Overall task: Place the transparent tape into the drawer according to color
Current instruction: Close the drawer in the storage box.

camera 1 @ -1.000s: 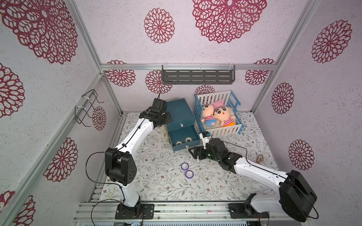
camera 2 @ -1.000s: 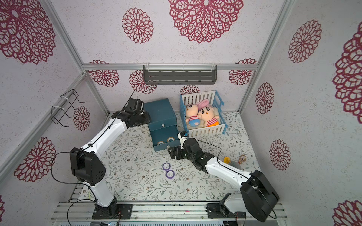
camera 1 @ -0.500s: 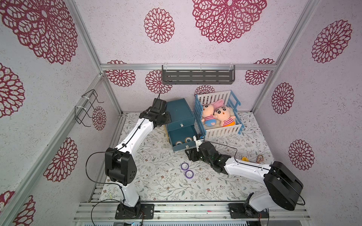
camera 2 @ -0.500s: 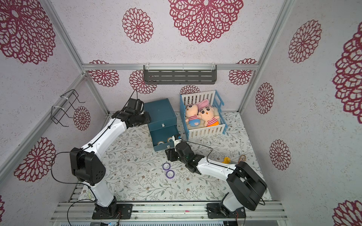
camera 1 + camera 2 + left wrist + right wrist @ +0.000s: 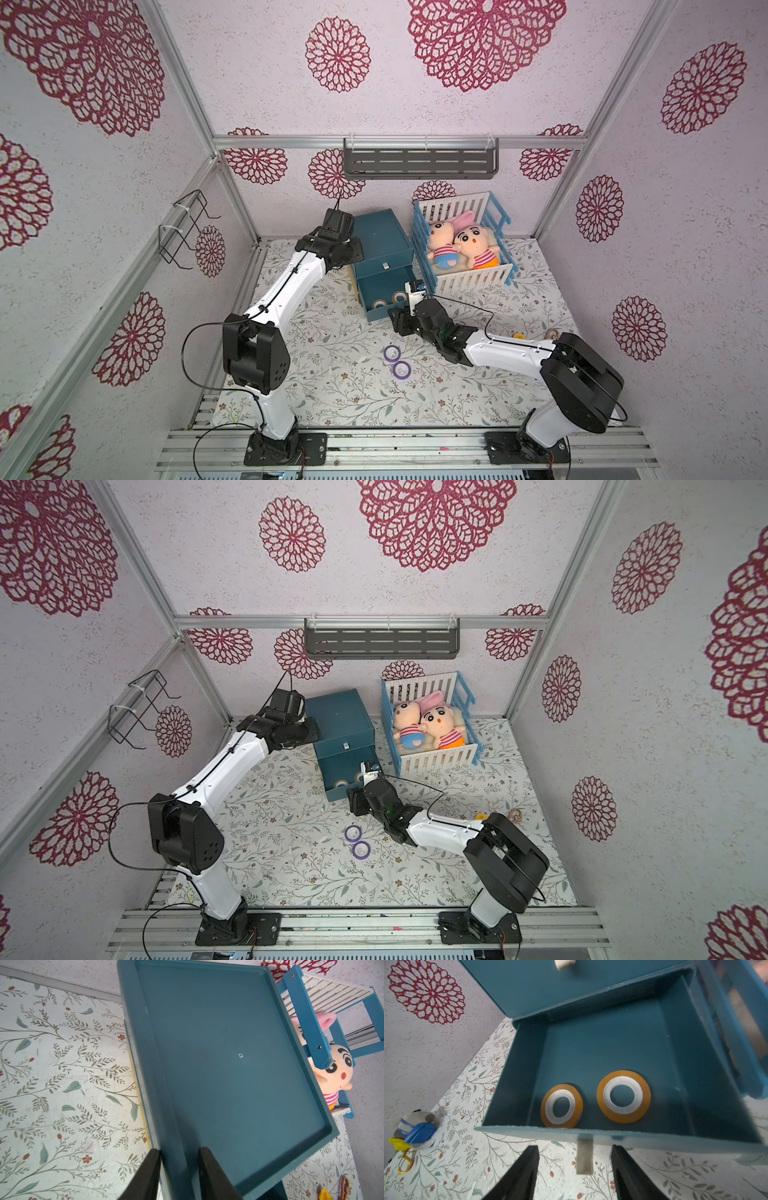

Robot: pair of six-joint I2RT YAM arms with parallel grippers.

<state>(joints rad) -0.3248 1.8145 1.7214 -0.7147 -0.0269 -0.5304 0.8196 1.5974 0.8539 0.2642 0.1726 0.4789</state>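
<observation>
Two orange-yellow rolls of transparent tape [image 5: 561, 1106] [image 5: 623, 1096] lie flat in the open bottom drawer [image 5: 384, 293] of the teal cabinet [image 5: 380, 237]. Two purple rolls [image 5: 392, 353] [image 5: 401, 369] lie side by side on the flowered table, in both top views [image 5: 352, 833]. My right gripper [image 5: 575, 1149] is open at the drawer's front. Its jaws stand on either side of the pale pull tab [image 5: 584, 1156] without touching it. My left gripper [image 5: 179, 1152] is partly open over the cabinet's top side rim, one finger outside and one inside.
A blue and white crib [image 5: 461, 245] with two plush dolls stands right beside the cabinet. A small plush keychain [image 5: 415, 1134] lies on the table to the right. A grey shelf [image 5: 419, 164] hangs on the back wall and a wire rack [image 5: 187, 228] on the left wall.
My right gripper has edged left toward the drawer front and its jaws have narrowed; its elbow has swung inward. The left arm and the tape rolls have not moved.
</observation>
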